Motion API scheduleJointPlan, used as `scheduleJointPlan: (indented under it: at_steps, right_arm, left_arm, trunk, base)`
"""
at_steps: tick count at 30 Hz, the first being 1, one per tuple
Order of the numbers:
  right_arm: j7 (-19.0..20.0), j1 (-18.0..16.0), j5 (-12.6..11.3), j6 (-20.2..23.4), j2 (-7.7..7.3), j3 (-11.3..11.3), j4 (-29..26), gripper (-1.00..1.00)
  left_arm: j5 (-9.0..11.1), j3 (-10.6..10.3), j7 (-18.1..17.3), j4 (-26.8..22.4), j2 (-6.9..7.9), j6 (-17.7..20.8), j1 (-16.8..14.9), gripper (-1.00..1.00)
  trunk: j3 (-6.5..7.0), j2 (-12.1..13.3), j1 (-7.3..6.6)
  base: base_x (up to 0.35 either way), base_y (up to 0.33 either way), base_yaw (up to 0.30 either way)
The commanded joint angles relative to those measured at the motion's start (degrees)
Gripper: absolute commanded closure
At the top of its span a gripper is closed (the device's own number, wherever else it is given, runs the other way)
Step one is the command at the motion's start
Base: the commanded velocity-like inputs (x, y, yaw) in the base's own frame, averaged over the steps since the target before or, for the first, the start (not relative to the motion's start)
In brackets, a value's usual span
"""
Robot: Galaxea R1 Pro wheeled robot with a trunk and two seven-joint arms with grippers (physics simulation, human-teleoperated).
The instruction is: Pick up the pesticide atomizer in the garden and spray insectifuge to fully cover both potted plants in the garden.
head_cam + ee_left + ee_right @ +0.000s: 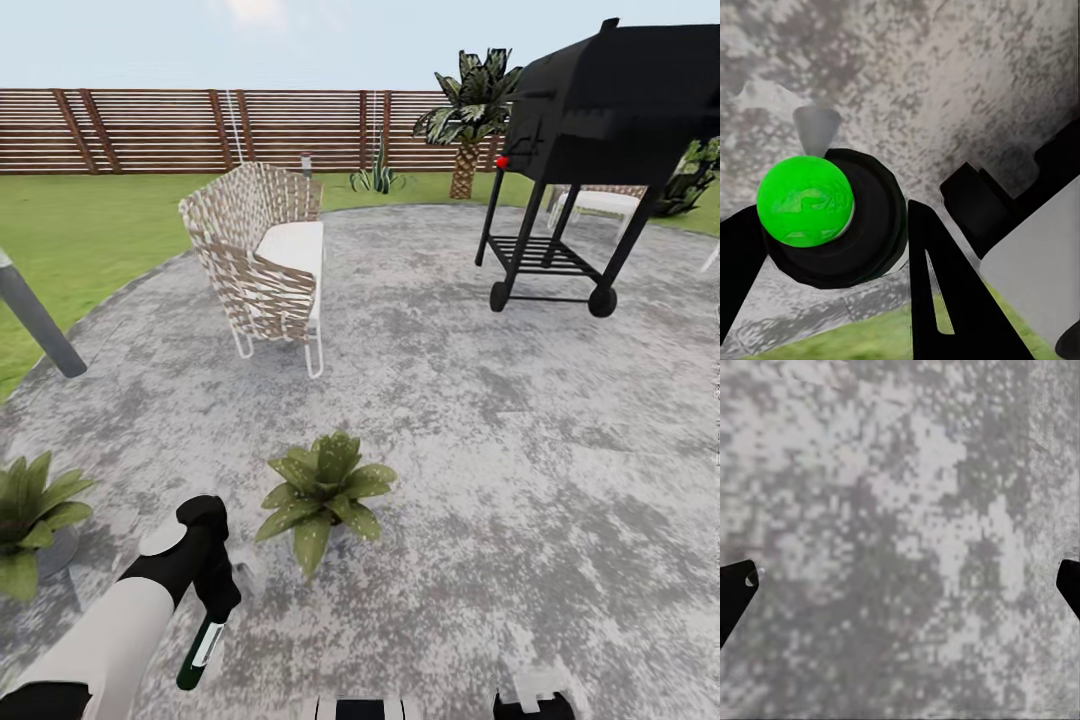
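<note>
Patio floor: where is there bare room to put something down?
The widest bare paving lies between the middle potted plant and the grill. A smaller bare stretch runs between the wicker chair and the left plant. It is crowded beside the left hand, which holds the bottle.

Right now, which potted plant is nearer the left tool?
The fully visible potted plant just beyond the left tool; the other sits farther off at the view's left edge.

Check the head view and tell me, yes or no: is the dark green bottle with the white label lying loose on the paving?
No: the left gripper holds the dark green bottle with the white label hanging above the mottled grey paving.
</note>
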Motion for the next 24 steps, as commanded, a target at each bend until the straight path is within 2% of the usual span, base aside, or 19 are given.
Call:
scheduleJointPlan:
  at_steps: [1,3,4,7,9,11,13,15,17,19,20,22,24]
  right_arm:
    - [-0.2,0.0,0.6,-0.2,0.02,-0.5,0.1,-1.0]
    - [-0.1,0.0,0.6,-0.2,0.03,-0.5,0.1,-1.0]
    - [-0.1,0.0,0.7,-0.2,0.04,-0.5,0.1,-1.0]
    - [-0.1,-0.1,0.7,-0.3,0.04,-0.5,0.0,-1.0]
    - [0.0,0.0,0.7,-0.3,0.01,-0.5,-0.1,-1.0]
    - [0.1,0.0,0.7,-0.4,-0.06,-0.5,-0.3,-1.0]
    - [0.2,0.0,0.7,-0.4,-0.38,-0.4,-0.5,-1.0]
    - [0.3,-0.1,0.8,-0.4,-1.38,-0.3,-0.6,-1.0]
    - [0.4,-0.1,0.8,-0.4,-2.29,-0.1,-1.1,-1.0]
    - [0.5,-0.1,0.9,-0.4,-2.73,-0.1,-3.0,-1.0]
    - [1.3,-0.1,1.1,-0.4,-2.9,-0.1,-5.0,-1.0]
    - [7.3,-0.1,3.1,-0.3,-3.24,-0.1,-8.4,-1.0]
    - [18.0,-0.1,6.6,-0.2,-4.77,-0.2,-12.5,-1.0]
  left_arm:
    - [-0.3,-0.2,-0.4,0.0,0.04,0.6,0.0,1.0]
    - [-0.2,0.2,-0.3,0.3,0.09,0.6,0.0,1.0]
    - [-0.2,1.2,-0.2,0.4,0.11,0.5,0.0,1.0]
    - [-0.1,6.1,0.4,0.6,0.24,-0.4,0.0,1.0]
    - [0.0,8.8,1.6,0.6,0.4,-2.9,0.1,1.0]
    - [1.3,14.0,4.2,0.6,0.51,-7.8,0.1,1.0]
    - [3.7,21.7,7.6,0.7,0.62,-14.8,0.1,1.0]
    - [4.6,25.7,9.4,0.7,0.65,-20.8,0.9,1.0]
    - [5.0,27.3,10.4,0.7,0.66,-26.3,2.0,1.0]
    - [5.2,28.2,11.0,0.8,0.62,-30.3,2.7,1.0]
    - [5.8,29.5,11.2,0.8,0.6,-33.1,3.0,1.0]
    - [7.5,31.9,11.2,1.3,0.58,-38.3,3.1,1.0]
    - [8.2,33.0,11.3,3.1,0.59,-42.5,3.2,1.0]
  trunk:
    - [-0.04,0.0,-0.05]
    - [-0.04,0.0,-0.05]
    - [-0.05,0.0,-0.05]
    - [-0.16,0.0,-0.05]
    - [-0.24,0.0,-0.05]
    - [-0.27,0.0,-0.05]
    - [-0.27,0.0,-0.05]
    - [-0.28,0.0,-0.05]
    - [-0.28,0.0,-0.05]
    - [-0.28,0.0,-0.05]
    - [-0.28,0.0,-0.05]
    - [-0.28,0.0,-0.05]
    - [-0.28,0.0,-0.05]
  base:
    - [-0.343,0.0,0.0]
    - [-0.343,0.0,0.0]
    - [-0.343,0.0,0.042]
    - [-0.343,0.0,0.171]
    - [-0.343,0.0,0.185]
    - [-0.343,0.0,0.068]
    - [-0.343,0.0,0.021]
    - [-0.319,0.0,0.007]
    - [-0.245,0.0,0.002]
    - [-0.15,0.0,0.001]
    - [-0.064,0.0,0.0]
    - [-0.027,0.0,0.0]
    - [-0.008,0.0,0.0]
